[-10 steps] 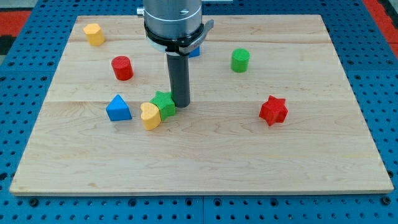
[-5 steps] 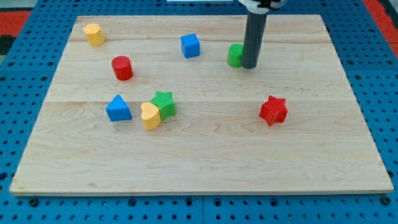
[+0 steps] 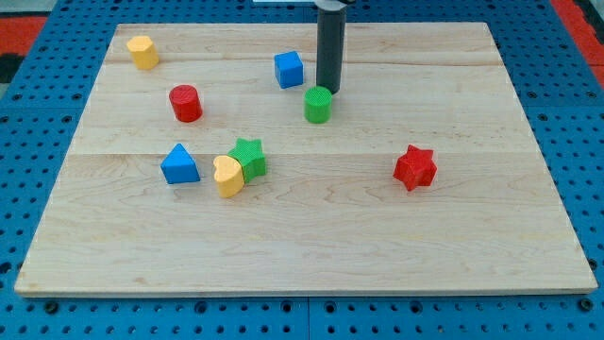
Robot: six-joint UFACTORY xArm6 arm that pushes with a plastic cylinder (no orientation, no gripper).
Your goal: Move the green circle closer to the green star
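Observation:
The green circle point(image 3: 319, 104) stands on the wooden board, above and to the right of the green star point(image 3: 248, 158). My tip point(image 3: 327, 91) is just behind the circle, at its upper right edge, touching or nearly touching it. The green star sits left of centre, pressed against a yellow heart point(image 3: 227, 176) on its lower left. About 90 pixels separate the circle from the star.
A blue cube point(image 3: 290, 69) is left of the rod. A red cylinder point(image 3: 186, 102) and a yellow block point(image 3: 142, 52) are at the upper left. A blue triangle point(image 3: 179, 164) sits left of the heart. A red star point(image 3: 414, 167) is at the right.
My tip went from beside the green star up to the green circle's right side, then pushed the circle down and to the left, toward the star. The other blocks have not moved.

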